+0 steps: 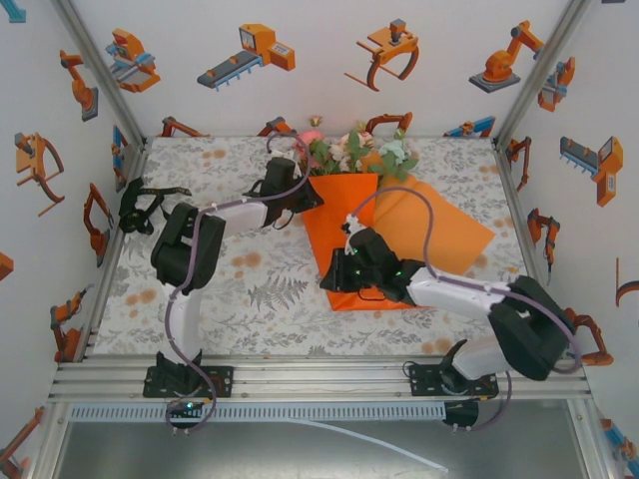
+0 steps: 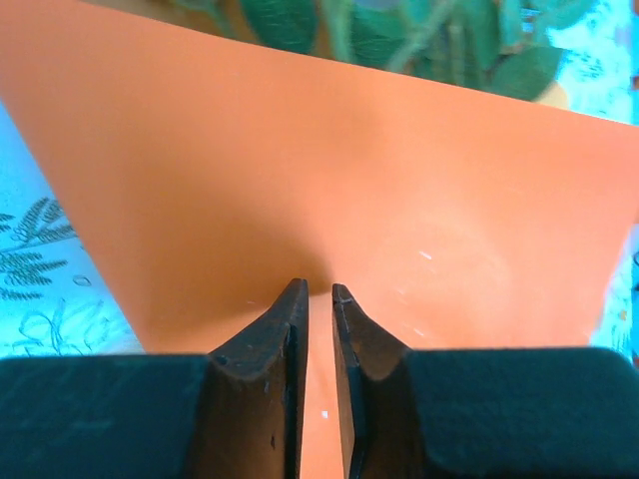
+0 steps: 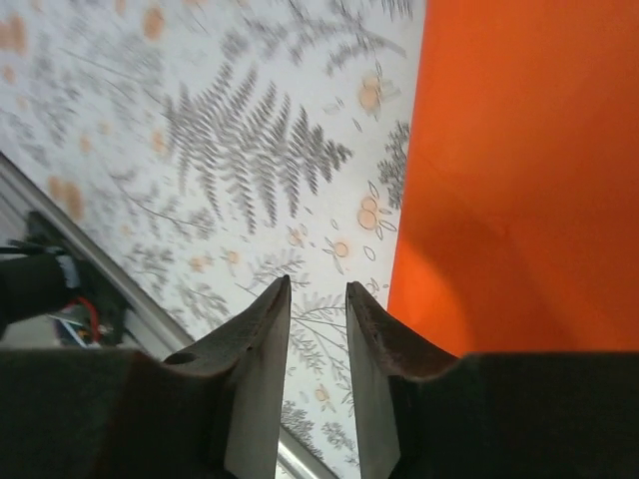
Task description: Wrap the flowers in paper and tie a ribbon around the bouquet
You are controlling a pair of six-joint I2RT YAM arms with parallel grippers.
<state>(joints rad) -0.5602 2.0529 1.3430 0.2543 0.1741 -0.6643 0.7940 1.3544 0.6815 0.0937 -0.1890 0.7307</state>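
The orange paper [image 1: 351, 235] lies folded over the flowers [image 1: 357, 150], whose pink, cream and green heads stick out at its far end. My left gripper [image 1: 306, 203] is at the paper's left edge, its jaws a narrow slit apart with nothing between them. In the left wrist view the fingertips [image 2: 295, 294] hover over the flat paper [image 2: 349, 190], with green leaves [image 2: 399, 35] beyond. My right gripper [image 1: 333, 276] is at the paper's near left corner, slightly open and empty, its fingertips [image 3: 280, 294] over the tablecloth beside the paper's edge [image 3: 519, 180]. A black looped ribbon [image 1: 140, 205] lies at the far left.
A second flap of orange paper [image 1: 439, 230] spreads to the right. The printed tablecloth [image 1: 260, 289] covers the table. A metal rail [image 1: 300, 374] runs along the near edge, and patterned walls close in on three sides.
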